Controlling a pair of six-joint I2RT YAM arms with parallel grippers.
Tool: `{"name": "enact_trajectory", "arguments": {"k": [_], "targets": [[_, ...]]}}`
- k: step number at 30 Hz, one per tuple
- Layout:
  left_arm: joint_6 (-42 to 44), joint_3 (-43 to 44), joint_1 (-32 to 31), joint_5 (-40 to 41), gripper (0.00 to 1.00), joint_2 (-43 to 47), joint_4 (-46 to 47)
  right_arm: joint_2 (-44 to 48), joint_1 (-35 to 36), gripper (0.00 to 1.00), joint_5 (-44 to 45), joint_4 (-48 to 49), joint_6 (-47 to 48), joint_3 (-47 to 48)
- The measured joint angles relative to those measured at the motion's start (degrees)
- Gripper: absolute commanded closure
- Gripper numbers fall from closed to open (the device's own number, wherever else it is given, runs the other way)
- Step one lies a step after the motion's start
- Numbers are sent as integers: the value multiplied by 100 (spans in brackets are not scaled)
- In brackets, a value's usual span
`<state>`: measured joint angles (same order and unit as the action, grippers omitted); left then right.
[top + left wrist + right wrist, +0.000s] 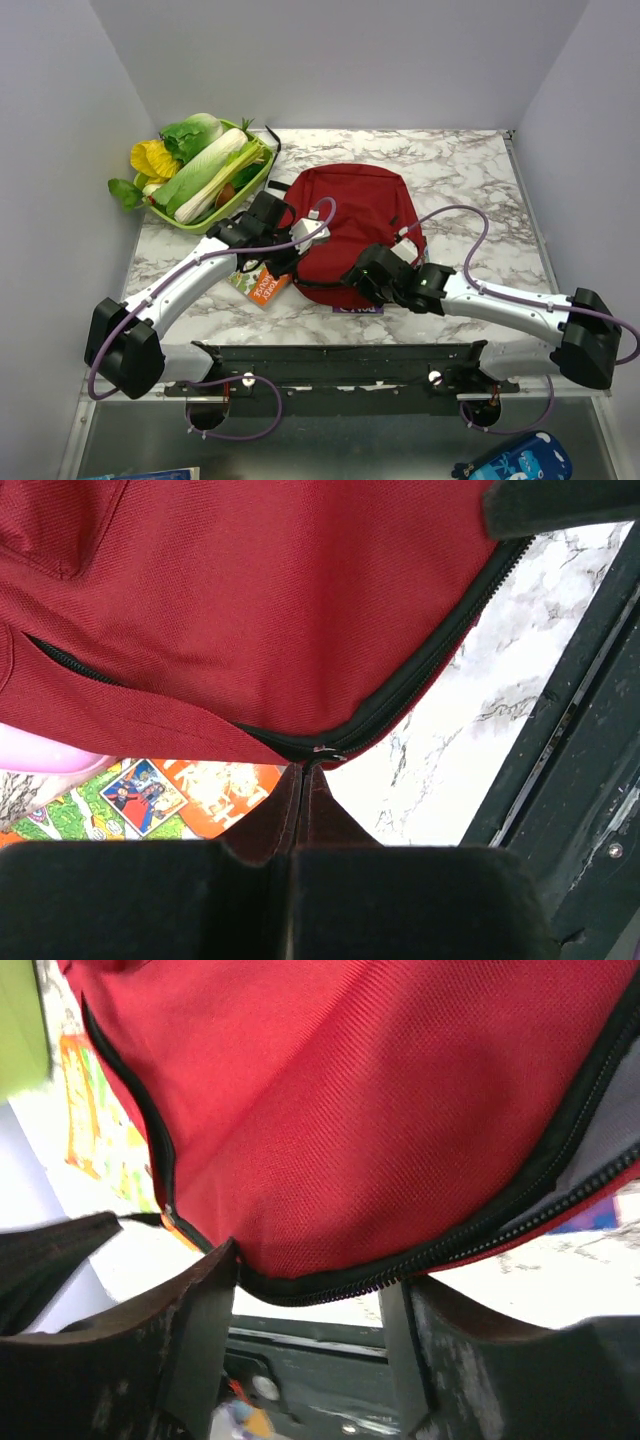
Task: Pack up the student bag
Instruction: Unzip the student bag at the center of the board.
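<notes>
The student bag [345,220], a dark-red backpack, lies in the middle of the marble table. My left gripper [283,262] sits at its near-left edge. In the left wrist view the left gripper [303,776] is shut, its tips pinched right at the black zipper's slider [331,751]. My right gripper [362,278] is at the bag's near edge. In the right wrist view the right gripper [312,1280] stands open, and the bag's zipper edge [330,1285] sags between its fingers. Grey lining [612,1135] shows where the zipper gapes.
A green basket of vegetables [205,175] stands at the back left. A colourful booklet [262,286] pokes out from under the bag's left side, beside something pink [40,752]. A purple item [358,309] peeks out below the bag. A black rail [340,360] lines the near edge.
</notes>
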<state>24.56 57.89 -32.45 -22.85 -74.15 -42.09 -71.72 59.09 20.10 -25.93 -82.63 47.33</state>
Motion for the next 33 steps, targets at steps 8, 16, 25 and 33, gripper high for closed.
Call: {"name": "enact_trajectory", "arguments": {"k": [8, 16, 25, 33], "targets": [[90, -48, -31, -57, 100, 2, 4, 52, 0, 99, 166, 44, -72, -205], [20, -116, -37, 260, 100, -7, 273, 1202, -72, 99, 551, -236, -74, -809], [-470, -109, 87, 1060, 100, -380, 907, 1185, -72, 99, 566, -216, 79, -949], [-767, 267, 168, 1381, 37, -623, 1134, 1268, -72, 87, 538, -48, 251, -1110]]}}
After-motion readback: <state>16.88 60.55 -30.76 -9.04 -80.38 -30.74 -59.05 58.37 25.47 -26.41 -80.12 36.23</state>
